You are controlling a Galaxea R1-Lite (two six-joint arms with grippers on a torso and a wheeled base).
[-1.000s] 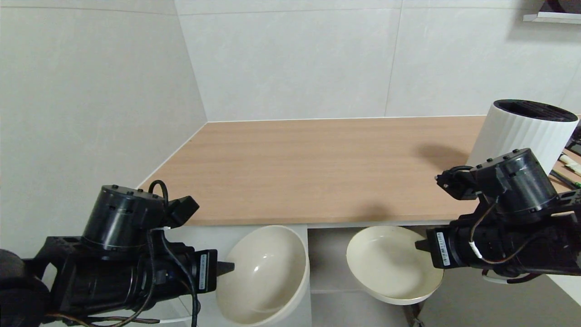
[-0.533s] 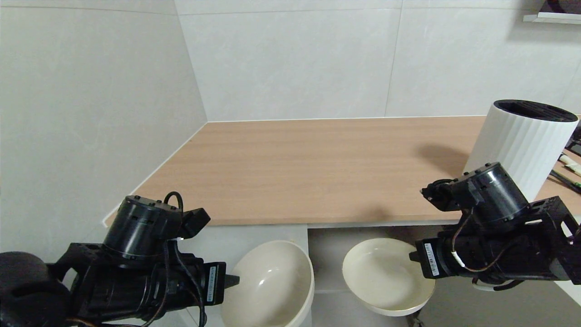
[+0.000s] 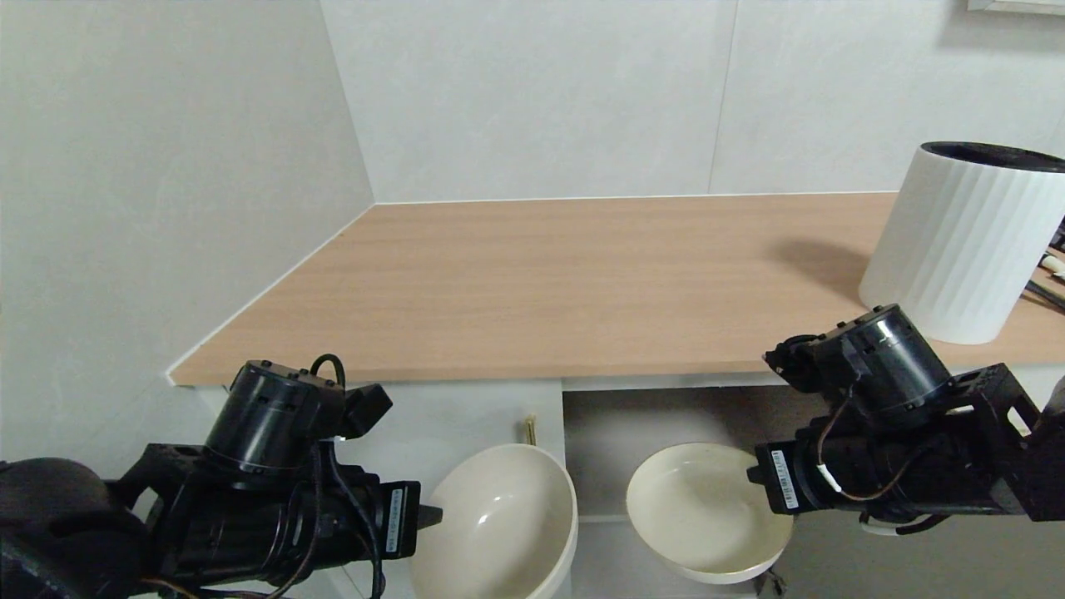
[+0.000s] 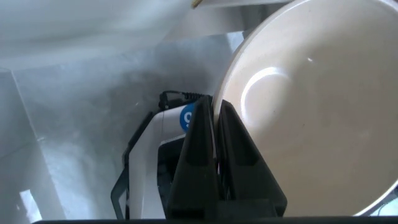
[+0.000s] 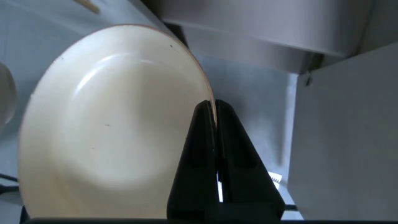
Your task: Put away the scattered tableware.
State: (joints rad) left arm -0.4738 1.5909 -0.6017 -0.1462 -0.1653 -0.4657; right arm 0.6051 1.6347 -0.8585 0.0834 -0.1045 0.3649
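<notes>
1. Judging by the layout, the step was stowing both dishes under the table [image 3: 541, 283]. A firm rim pinch mattered, plus steering clear of the table's front edge.
2. The left end effector [image 3: 431, 516] was clamped on the rim of the deep bowl [image 3: 499, 524], which hung low in front of the closed cabinet door [image 3: 449, 416].
3. The right end effector [image 3: 751, 474] pinched the rim of the shallow plate [image 3: 703, 507], just before the open compartment [image 3: 632, 416].
4. Both forearms lay roughly level and pointed inward, with the dishes near each other but apart.
</notes>
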